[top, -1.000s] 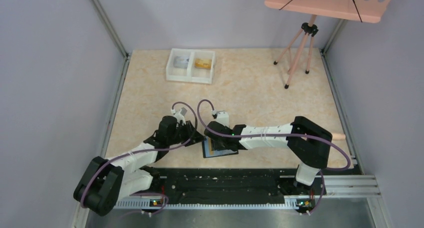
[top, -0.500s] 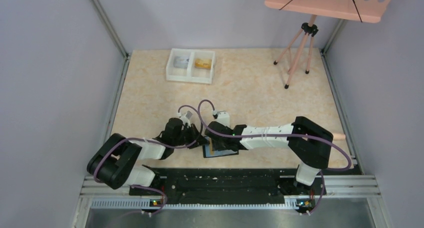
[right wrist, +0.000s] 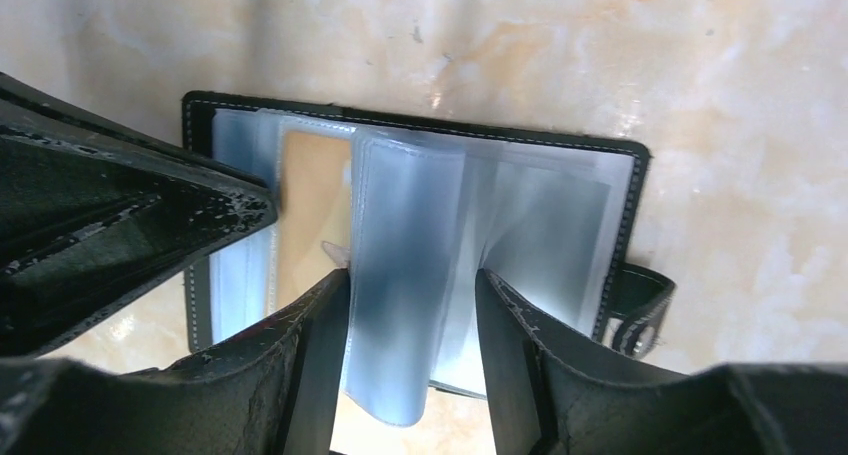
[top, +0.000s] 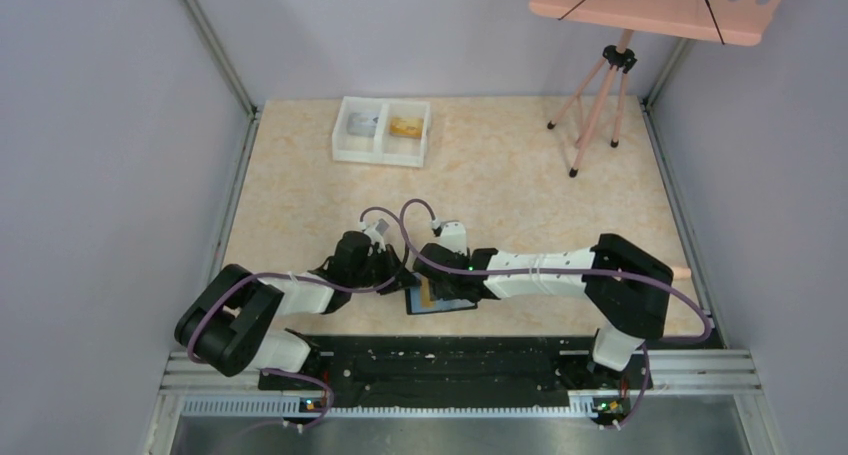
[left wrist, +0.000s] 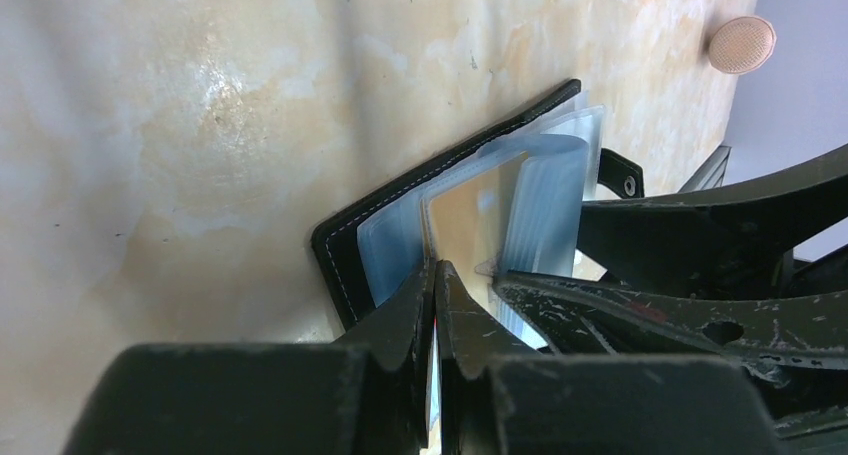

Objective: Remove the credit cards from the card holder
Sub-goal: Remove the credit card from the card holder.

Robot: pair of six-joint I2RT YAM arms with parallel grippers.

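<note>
open card holder (right wrist: 545, 210), orange card (right wrist: 312, 200) inside

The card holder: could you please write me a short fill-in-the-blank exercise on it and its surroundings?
1. The card holder lies ___ on the table.
2. The left fingers pinch the ___-faced credit card.
3. The white tray at the far side has ___ compartments.
Missing words: open; orange; two.

— What moved on the left arm (top: 290, 293)?
— Its elbow swung forward from the near edge, reaching closer to the card holder (top: 440, 307). Its jaws closed onto the credit card (left wrist: 470, 220).
— And the right?
— Jaws widened slightly.
</note>
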